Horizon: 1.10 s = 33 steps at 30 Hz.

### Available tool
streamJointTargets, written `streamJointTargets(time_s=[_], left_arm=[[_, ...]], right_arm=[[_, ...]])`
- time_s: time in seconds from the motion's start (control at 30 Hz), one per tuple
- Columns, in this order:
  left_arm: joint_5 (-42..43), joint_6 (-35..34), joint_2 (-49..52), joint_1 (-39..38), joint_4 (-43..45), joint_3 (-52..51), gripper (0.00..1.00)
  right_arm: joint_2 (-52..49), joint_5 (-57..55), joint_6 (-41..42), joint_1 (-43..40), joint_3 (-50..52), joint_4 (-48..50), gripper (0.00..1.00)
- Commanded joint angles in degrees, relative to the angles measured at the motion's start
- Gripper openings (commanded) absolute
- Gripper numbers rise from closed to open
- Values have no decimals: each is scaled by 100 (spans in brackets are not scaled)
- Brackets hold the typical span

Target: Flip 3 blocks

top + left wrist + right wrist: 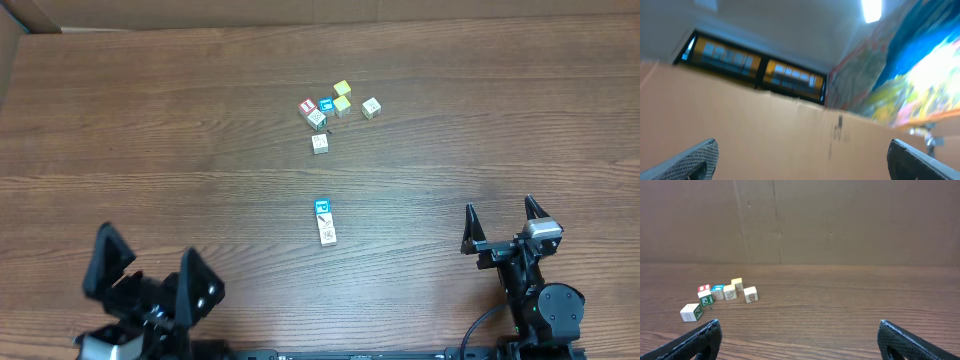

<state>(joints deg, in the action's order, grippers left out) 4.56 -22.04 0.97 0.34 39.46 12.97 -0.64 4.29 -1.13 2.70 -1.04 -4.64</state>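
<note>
Three blocks lie in a short row at the middle of the table: one with a blue-and-white face [322, 208], then two pale cream ones [325, 222] [328, 237] touching it on the near side. My left gripper [148, 245] stands open at the near left, far from the row. My right gripper [500, 206] stands open at the near right, also well away from it. Neither holds anything. The left wrist view shows its wide-apart fingers [700, 155] against a cardboard wall. The right wrist view shows open fingers [702, 340] over bare wood, and the row is out of its view.
A cluster of other cubes sits at the far middle: a red-faced cube [307, 105] [703, 288], a blue one [325, 105], two yellow cubes [342, 89] [342, 104], and cream ones [371, 107] [320, 143]. A cardboard wall [840, 225] bounds the table's far side.
</note>
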Motion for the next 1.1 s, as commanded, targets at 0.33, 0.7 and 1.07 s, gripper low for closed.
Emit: streamJointTargets(time_s=[0.33,0.7,1.07], left_arm=[[107,306,-74,-57,-391,-1270,100],[105,1263,-74,-61,-3003,-1270,100],[39,1567,-76,-74,-4352,-1270,100]], right_arm=[[42,33,-22,-20,59,22,100],[42,33,-22,-20,59,22,100],[42,33,-24,-20,59,22,100]])
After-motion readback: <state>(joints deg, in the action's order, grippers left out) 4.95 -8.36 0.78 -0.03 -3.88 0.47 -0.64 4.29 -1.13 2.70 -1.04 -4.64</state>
